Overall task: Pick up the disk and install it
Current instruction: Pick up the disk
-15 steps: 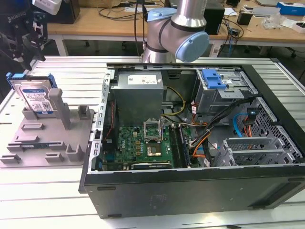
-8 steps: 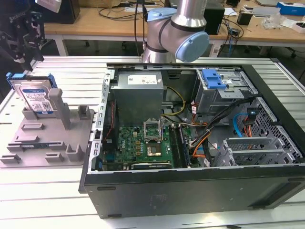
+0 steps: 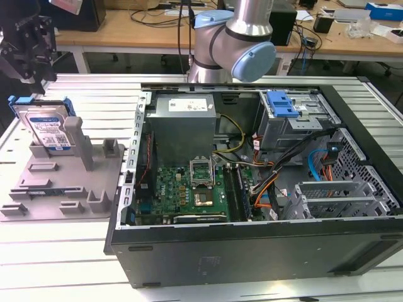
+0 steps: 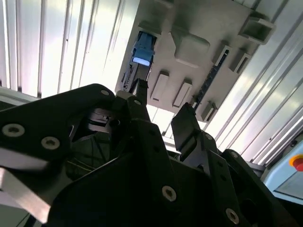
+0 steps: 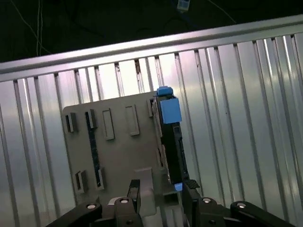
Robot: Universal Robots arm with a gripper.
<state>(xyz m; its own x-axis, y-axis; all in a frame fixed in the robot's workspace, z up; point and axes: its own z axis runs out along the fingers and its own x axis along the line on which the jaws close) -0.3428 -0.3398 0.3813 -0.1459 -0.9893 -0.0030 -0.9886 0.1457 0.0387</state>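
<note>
While the hand (image 5: 162,188) hovers, a grey post (image 3: 74,137) abuts the disk (image 3: 45,126).

A ribbed aluminium table (image 3: 63,264) fills the foreground, its slats glaring white under bright light (most washed out toward the exterior view's left). Behind it runs a long wooden workbench (image 3: 119,34) strewn with dark cables (image 3: 157,16), with a blue box (image 3: 385,10) at the exterior view's right end.

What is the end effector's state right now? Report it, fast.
End effector: open, holding nothing, above the disk that stands in the grey fixture.
</note>
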